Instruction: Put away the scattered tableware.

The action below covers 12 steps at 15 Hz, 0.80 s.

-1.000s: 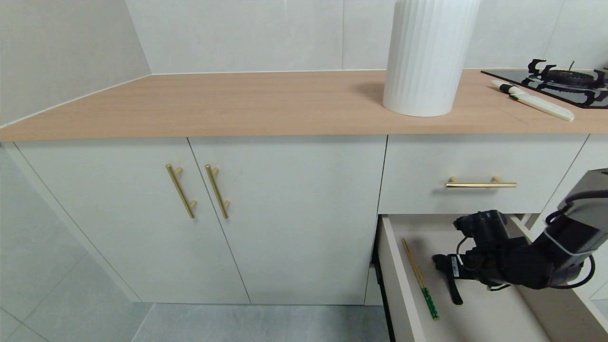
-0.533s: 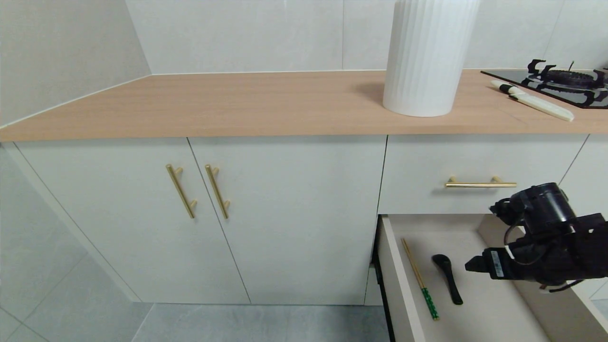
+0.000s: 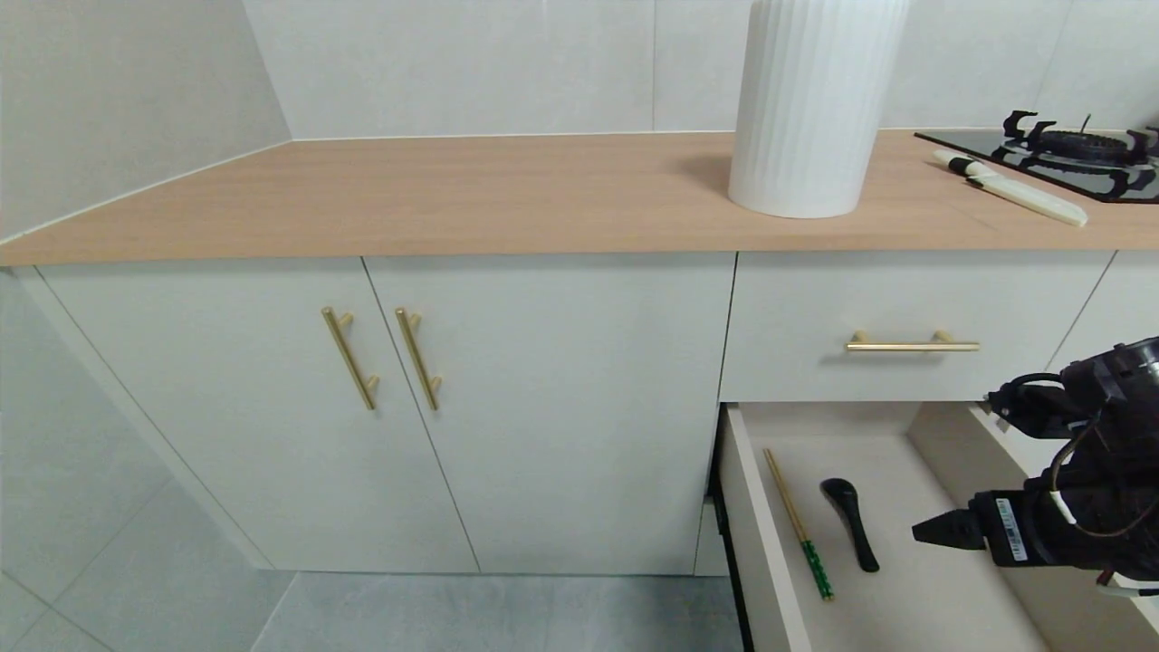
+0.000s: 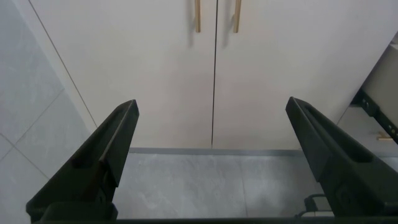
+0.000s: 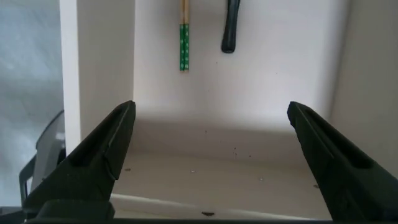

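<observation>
- Two fingers (image 5: 106,149) of the right gripper (image 5: 211,112) stand wide apart with nothing between them; through the gap I see the bottom of the open drawer (image 3: 751,507).
- Equally wide and empty are the fingers (image 4: 99,155) of the left gripper (image 4: 211,106), which hangs low before the cupboard doors (image 4: 155,74), well apart from all tableware.
- Inside the drawer the chopsticks (image 3: 799,525) lie flat just beside the left wall, and the black spoon (image 3: 849,525) lies next to them, a little apart.
- The right gripper hangs over the right part of the drawer, well apart from the spoon, so I judge it free for the next thing.
- What I judge as not yet put away is the pale knife (image 3: 1010,188) on the countertop (image 3: 453,195), just beside the hob (image 3: 1077,154) and to the right of the tall white vase (image 3: 810,109).
- To do this step well, I should first lift the right arm straight up until it is clear of the drawer wall and of the closed drawer front (image 3: 913,308) above, and only then turn toward the countertop.
- I should come on the knife from above, with the jaws across its length, at the end with the dark band; I take it for the handle, but I cannot be sure.
- A long flat thing on smooth wood may slide or turn if one finger touches first, so I should close slowly and centred.
</observation>
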### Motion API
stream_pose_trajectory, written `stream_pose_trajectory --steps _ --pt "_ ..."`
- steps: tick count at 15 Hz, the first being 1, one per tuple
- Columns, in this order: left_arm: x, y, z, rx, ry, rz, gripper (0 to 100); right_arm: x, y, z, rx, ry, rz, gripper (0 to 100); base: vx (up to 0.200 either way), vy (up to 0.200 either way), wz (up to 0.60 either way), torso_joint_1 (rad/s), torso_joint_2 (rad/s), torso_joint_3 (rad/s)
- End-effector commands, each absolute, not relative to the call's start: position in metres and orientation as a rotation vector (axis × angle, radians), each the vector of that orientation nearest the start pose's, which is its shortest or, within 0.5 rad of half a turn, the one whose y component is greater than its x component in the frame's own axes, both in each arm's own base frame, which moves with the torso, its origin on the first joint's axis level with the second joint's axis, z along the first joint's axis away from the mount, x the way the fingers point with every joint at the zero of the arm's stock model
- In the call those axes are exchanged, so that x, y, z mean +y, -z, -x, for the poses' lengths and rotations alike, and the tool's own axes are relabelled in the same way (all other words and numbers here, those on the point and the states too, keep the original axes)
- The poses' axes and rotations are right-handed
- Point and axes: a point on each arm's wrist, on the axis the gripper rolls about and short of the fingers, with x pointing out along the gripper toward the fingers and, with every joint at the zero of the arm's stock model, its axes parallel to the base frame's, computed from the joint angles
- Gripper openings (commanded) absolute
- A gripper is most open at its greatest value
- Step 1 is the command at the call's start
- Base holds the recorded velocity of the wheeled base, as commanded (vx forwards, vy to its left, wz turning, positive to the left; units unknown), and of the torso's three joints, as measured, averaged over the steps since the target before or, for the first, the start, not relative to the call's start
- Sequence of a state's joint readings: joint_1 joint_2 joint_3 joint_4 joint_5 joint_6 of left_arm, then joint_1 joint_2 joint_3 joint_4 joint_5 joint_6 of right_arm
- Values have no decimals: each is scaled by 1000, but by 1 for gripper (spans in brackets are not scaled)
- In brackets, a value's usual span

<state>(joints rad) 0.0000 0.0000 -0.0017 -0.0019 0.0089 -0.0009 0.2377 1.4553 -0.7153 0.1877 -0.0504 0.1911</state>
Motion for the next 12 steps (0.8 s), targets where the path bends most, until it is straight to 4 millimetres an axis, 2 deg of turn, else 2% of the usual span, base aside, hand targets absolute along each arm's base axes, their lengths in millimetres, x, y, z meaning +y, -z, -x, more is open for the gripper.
stream_pose_trajectory --steps 1,6,10,12 --pt "0 -76 23 -2 -9 2 100 48 -160 -196 912 -95 -41 100 -200 0 0 2 7 2" --pt "0 -76 23 -2 -9 2 100 46 -164 -187 1004 -76 -5 100 -200 0 0 -1 2 6" --pt "0 -76 23 -2 -11 2 100 54 -164 -180 1144 -111 53 100 0 0 0 0 0 0" --pt "0 -76 23 -2 -9 2 100 56 -155 -187 1212 -101 70 100 0 0 0 0 0 0"
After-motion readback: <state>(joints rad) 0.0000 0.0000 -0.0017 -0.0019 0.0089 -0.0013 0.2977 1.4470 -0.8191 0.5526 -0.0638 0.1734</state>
